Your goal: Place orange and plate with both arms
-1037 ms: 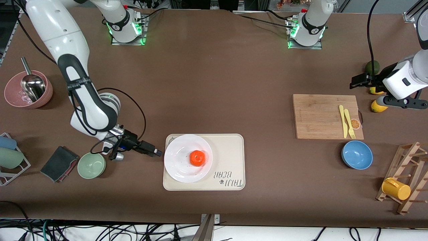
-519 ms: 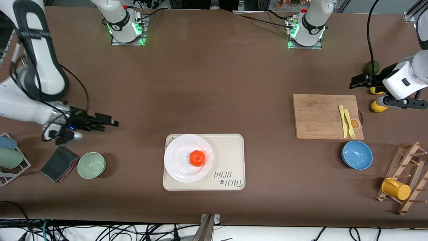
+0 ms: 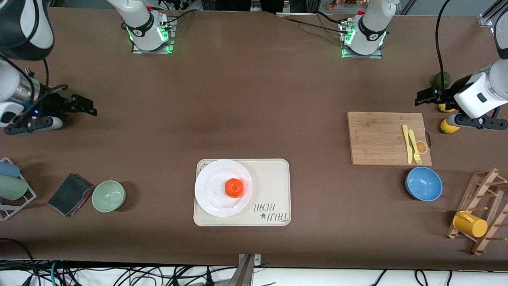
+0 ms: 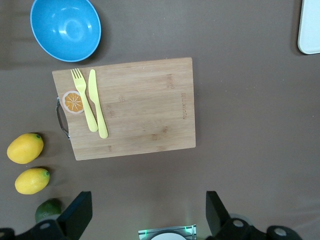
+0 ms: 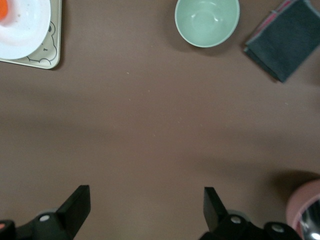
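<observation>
While the orange [image 3: 234,187] sits on the plate [image 3: 212,190] — both grippers [image 3: 85,105] [image 3: 424,96] hover well apart.

Bare tabletop [image 3: 254,99] between my bases and tray [image 3: 278,178]: wide passage; green bowl [image 3: 108,196], dark cloth [image 3: 70,194] crowd right arm's end; cutting board [image 3: 387,137], blue bowl [image 3: 423,183] crowd left arm's end.

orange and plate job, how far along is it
Looks finished: the orange sits on the white plate, which rests on the bear tray. Nothing is in hand; the right gripper and left gripper hang open and empty at their ends of the table. Nothing visibly left.
</observation>
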Motion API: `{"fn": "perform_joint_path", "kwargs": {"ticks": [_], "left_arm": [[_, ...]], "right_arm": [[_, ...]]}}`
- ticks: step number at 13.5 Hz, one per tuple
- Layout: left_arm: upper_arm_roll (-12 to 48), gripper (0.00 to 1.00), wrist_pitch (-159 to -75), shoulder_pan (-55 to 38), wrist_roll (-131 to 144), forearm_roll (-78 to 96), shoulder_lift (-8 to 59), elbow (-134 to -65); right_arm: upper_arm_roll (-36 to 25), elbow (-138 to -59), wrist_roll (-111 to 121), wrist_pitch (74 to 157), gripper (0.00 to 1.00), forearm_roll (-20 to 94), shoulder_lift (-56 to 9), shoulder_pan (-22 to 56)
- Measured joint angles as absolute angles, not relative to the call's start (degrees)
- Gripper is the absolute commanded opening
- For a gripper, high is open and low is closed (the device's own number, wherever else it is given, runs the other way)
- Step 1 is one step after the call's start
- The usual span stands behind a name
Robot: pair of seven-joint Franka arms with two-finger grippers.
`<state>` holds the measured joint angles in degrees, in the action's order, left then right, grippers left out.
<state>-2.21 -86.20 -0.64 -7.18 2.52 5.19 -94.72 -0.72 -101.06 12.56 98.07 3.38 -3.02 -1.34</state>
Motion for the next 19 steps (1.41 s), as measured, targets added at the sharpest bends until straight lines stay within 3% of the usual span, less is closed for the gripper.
{"fn": "perform_joint_path", "kwargs": {"ticks": [4,19], "left_arm": [[-2.21,1.00,-86.20,-0.64,-7.17,2.52,5.19,-94.72],[-2.21,1.00,-86.20,-0.65,-7.17,2.53,5.19,-94.71]], "right_arm": [[-0.72,-94.14,11.34,91.01,1.00,1.89,-2.43,-1.20],[-2.13,-86.82,11.23,83.22,1.00,0.63,-2.36,-1.31]]}}
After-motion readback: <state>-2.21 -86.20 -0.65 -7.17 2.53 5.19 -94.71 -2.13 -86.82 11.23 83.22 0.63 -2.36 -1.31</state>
